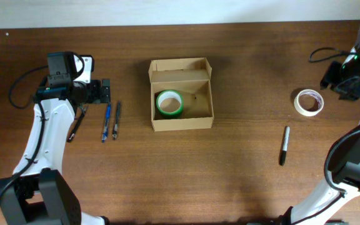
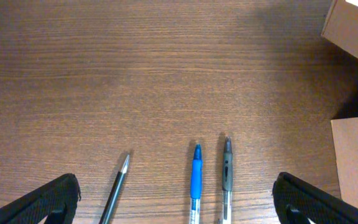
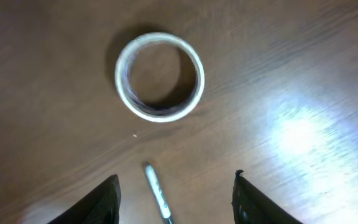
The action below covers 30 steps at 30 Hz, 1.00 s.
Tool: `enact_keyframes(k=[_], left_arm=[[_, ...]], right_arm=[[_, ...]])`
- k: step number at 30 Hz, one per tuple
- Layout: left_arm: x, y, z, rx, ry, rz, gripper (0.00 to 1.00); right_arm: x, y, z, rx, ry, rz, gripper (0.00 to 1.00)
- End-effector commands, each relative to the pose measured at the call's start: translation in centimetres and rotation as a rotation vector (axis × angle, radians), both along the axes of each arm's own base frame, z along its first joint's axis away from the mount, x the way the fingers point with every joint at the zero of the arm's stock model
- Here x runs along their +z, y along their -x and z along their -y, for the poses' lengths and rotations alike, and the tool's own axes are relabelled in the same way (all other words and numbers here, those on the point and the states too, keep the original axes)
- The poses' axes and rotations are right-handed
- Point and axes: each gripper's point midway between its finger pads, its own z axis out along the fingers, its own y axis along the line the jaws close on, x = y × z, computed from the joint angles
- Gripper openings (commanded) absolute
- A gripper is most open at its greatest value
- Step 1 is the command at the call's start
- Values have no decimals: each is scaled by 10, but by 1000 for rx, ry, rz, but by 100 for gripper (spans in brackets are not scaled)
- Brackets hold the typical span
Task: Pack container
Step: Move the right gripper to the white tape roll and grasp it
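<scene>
Left gripper (image 2: 179, 208) is hovering low over the table (image 2: 135, 74), fingers (image 2: 45, 199) spread wide, gripping nothing. Just beyond them, three pens are lying side by side: a black one (image 2: 118, 186) on the left, a blue pen (image 2: 196, 180) in the middle and a grey pen (image 2: 227, 174) on the right. None of them is touching the fingers.

Right gripper (image 3: 176, 202) is hanging over the right end of the table, fingers apart and empty. A white tape roll (image 3: 160, 76) is lying flat a little past them, and a marker (image 3: 156, 190) is lying on the table well below the fingertips.

Container (image 1: 181, 94) is sitting at table centre, well apart from both arms, with its flap lid folded open on the far side. A green tape roll (image 1: 169, 103) is lying flat in its left half.

Progress looks early: one item is in, while five are waiting outside (three pens on the left, the white roll and marker on the right), and the lid is not yet closed. The right arm looks to be lining up on the white roll.
</scene>
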Motion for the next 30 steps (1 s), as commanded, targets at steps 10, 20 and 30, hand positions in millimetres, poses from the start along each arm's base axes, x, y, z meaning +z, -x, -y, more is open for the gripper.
enact_keyframes(k=[10, 20, 30], left_arm=[[3, -4, -2, -14, -12, 8, 99], [3, -4, -2, -14, -12, 8, 99], [3, -4, -2, -14, -12, 8, 99]], right_arm=[[-102, 22, 24, -113, -54, 25, 67], [-124, 20, 20, -157, -67, 66, 66], [-123, 14, 24, -202, -57, 93, 58]])
